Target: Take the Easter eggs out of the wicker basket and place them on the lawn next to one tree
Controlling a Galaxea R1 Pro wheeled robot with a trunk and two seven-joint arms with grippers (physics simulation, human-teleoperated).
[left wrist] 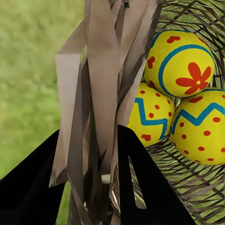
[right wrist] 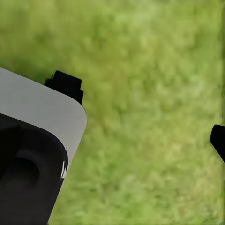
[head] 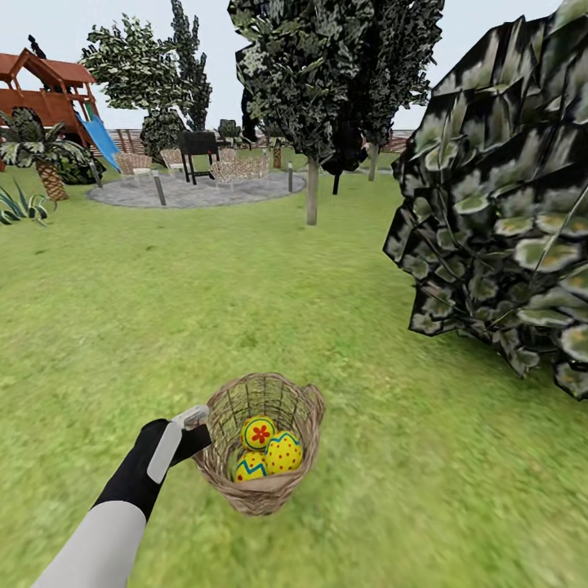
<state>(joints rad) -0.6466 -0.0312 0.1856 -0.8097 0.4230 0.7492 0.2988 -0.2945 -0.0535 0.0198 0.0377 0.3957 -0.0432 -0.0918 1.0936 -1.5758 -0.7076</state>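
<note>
On basket (head: 263, 441) rim, left gripper (head: 198, 433).

A: Which parts make up the robot's left arm in the head view?

B: A smooth, pale grey-white cylindrical forearm (head: 94, 543), then a matte black tapering wrist section, ending in the left hand (head: 189, 425), whose light grey flat link carries a rounded pale tip.

A: And seen from the left wrist camera?

B: Two matte black, wedge-shaped fingers (left wrist: 140, 187) with plain flat faces; one bears a thin pale slit.

A: What of the right wrist camera?

B: A light grey housing plate with a rounded corner (right wrist: 44, 115), set over a black moulded body with a round recess; a small black block projects behind it, and a black finger tip (right wrist: 218, 140) shows at the edge.
</note>
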